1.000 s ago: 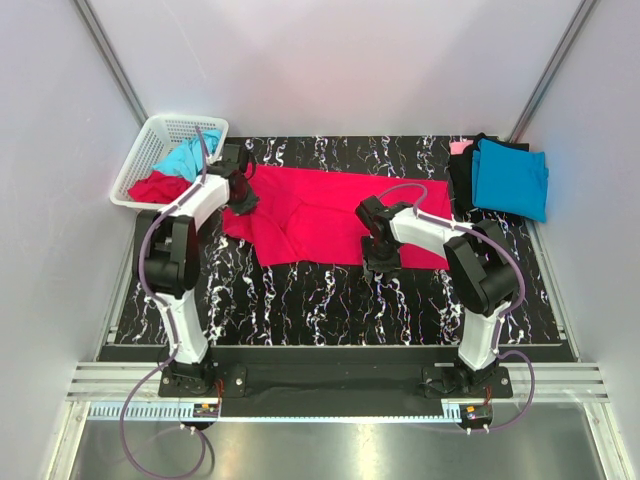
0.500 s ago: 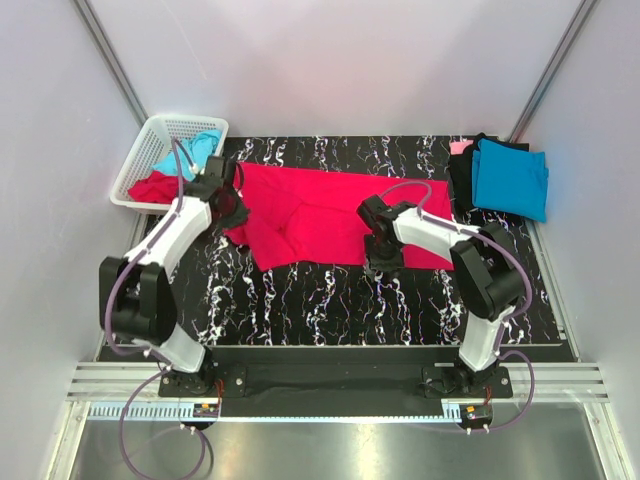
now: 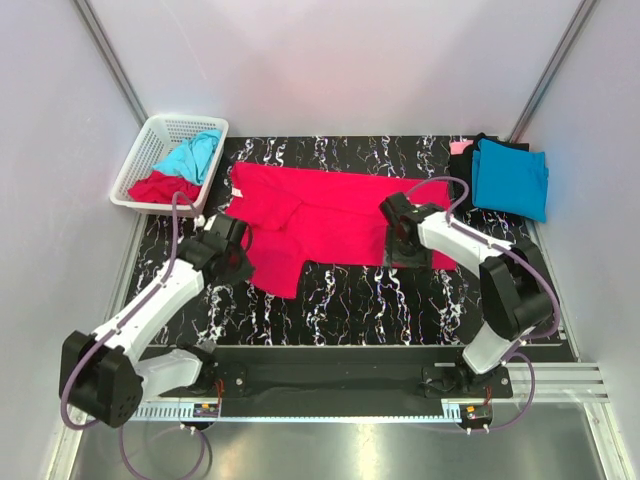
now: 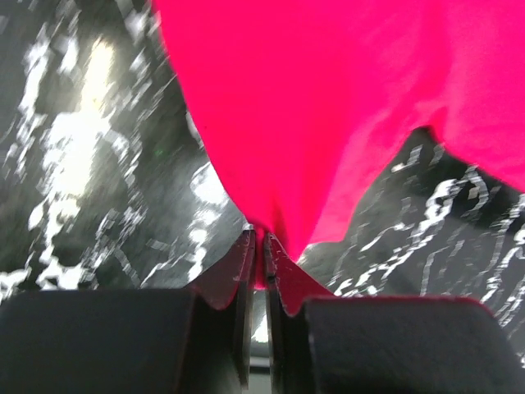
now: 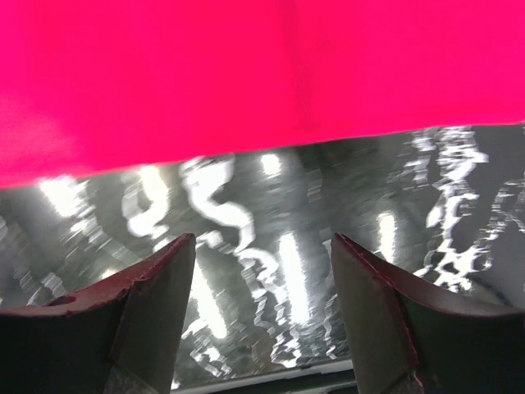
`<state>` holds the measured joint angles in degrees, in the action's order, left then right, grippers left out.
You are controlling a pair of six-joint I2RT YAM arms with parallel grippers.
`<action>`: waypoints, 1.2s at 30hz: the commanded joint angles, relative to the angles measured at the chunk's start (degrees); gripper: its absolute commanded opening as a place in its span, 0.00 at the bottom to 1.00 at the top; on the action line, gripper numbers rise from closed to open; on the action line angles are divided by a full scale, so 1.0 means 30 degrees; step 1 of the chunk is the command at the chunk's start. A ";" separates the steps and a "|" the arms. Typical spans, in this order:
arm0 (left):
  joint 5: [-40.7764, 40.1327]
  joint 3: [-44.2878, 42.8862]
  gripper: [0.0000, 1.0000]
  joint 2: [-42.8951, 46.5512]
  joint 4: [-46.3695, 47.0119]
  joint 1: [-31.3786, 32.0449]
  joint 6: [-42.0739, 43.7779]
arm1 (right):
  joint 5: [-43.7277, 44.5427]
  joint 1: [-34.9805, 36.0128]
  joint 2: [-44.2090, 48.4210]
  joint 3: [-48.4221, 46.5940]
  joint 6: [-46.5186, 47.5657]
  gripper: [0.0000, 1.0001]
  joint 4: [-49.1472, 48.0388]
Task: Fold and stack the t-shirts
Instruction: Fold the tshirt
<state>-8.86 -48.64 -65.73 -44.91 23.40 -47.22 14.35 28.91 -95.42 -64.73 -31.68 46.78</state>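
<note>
- Basket, far left: it holds a loose turquoise shirt and a second red one. A wide swing of the left arm could catch the rim.
- Left end effector: the jaws are closed on the near-left edge of the red shirt, which lies spread across the middle of the desk. The pinch takes only a thin edge. A quick pull could slip it free, or drag the whole shirt instead of folding it.
- Right end effector: the jaws are wide apart and hold nothing, just beside the near hem. With this side unheld, the fold could run skewed or bunch.
- Stack, far right: folded shirts, turquoise on top of black, with pink behind. A careless placement could shift it.
- Desk: black, white-veined and glossy. Cloth probably slides easily on it.
- Room: plain white walls stand on three sides.
</note>
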 commanded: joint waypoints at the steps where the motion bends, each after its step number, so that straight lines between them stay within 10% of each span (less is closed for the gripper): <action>1: -0.0853 0.0888 0.12 0.1517 -0.0353 0.0227 -0.1453 | 0.0462 -0.1634 0.0751 0.0629 -0.0426 0.74 -0.0975; 36: -0.1762 0.0951 0.13 0.0467 -0.0998 0.1224 -0.1720 | -0.0739 -0.9225 -0.1594 0.1097 -0.0221 0.65 -0.2382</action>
<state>-12.49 -44.42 -63.99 -48.40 26.68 -52.38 12.43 1.08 -100.27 -62.33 -31.77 40.25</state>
